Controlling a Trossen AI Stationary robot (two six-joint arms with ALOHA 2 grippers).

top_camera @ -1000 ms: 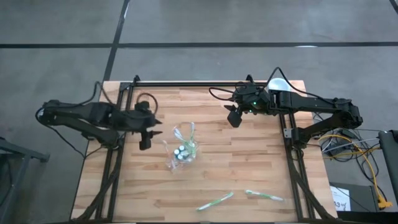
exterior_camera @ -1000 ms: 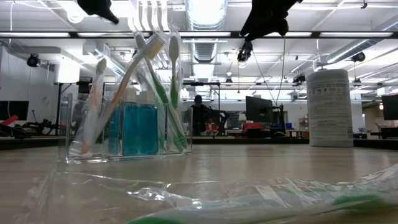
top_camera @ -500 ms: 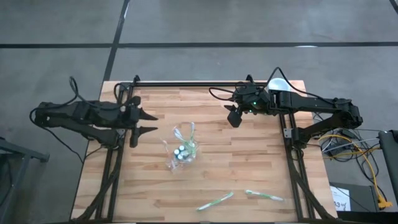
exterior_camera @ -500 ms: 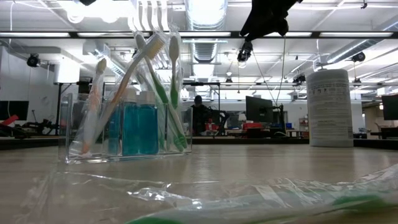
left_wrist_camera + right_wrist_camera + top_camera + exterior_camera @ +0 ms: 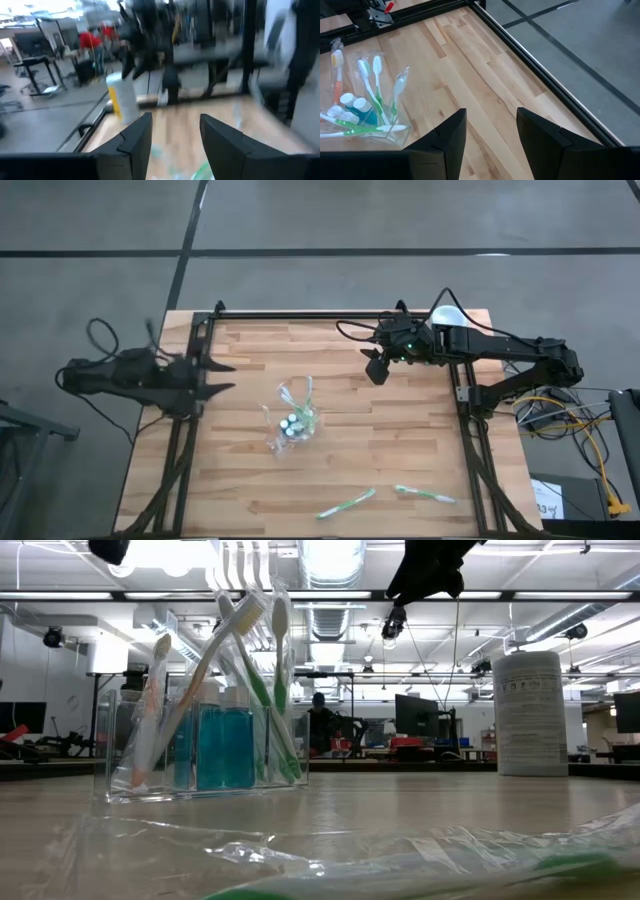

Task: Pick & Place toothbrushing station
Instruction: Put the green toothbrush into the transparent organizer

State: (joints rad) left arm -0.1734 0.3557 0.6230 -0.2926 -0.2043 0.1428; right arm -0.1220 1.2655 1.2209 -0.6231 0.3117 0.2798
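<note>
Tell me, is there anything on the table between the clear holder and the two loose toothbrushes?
No. In the high view, only bare wood lies between the holder and the two wrapped toothbrushes near the table's front edge.

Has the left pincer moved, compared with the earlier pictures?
Yes. In the high view the left pincer has pulled back from the clear organizer toward the table's left edge; its fingers are open and empty.

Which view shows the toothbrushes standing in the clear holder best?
The low view: the clear holder shows side-on, its toothbrushes leaning upright. The right wrist view shows them from above at an angle; the high view shows them small; the left wrist view is blurred.
</note>
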